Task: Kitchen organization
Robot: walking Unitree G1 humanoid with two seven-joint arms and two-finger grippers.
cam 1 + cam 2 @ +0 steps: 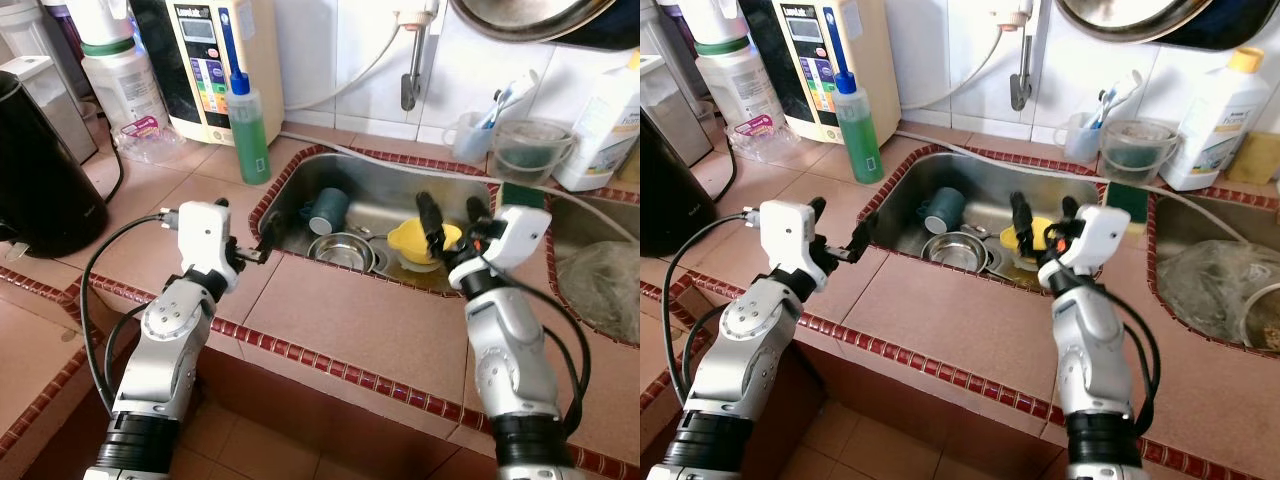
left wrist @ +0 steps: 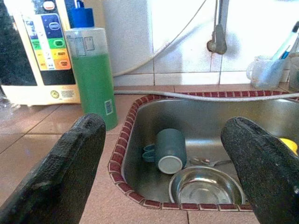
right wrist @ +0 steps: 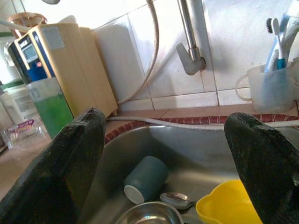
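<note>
- Two grippers are raised at the sink (image 1: 300,175), which is sunk into the tiled table (image 1: 360,320).
- Left gripper (image 1: 262,243): its two fingers (image 2: 60,172) are spread wide with nothing between them, held at the sink's near left rim.
- Right gripper (image 1: 452,220): its two fingers (image 3: 65,158) are also spread apart and hold nothing, poised over the right part of the basin.
- One teal mug (image 2: 169,150) lies on its side in the sink, its base turned toward the fingers of the left gripper, just ahead of them and below.
- One steel bowl (image 2: 205,189) sits upright just beside the mug, between the two grippers.
- One spoon (image 3: 176,199) lies at the bowl's edge; there may be more cutlery under it, but that is hard to tell.
- One yellow bowl (image 1: 415,242) rests directly beneath the right gripper's fingers, not touched by them.
- One bottle of green liquid (image 1: 248,125) stands on the table beyond the left gripper's fingers, near the sink's far left corner.
- One beige appliance (image 1: 215,60) stands behind that bottle.
- One clear cup (image 3: 268,88) holding two toothbrushes stands past the right gripper, by the wall.
- One tap (image 3: 189,42) hangs above the far rim.
</note>
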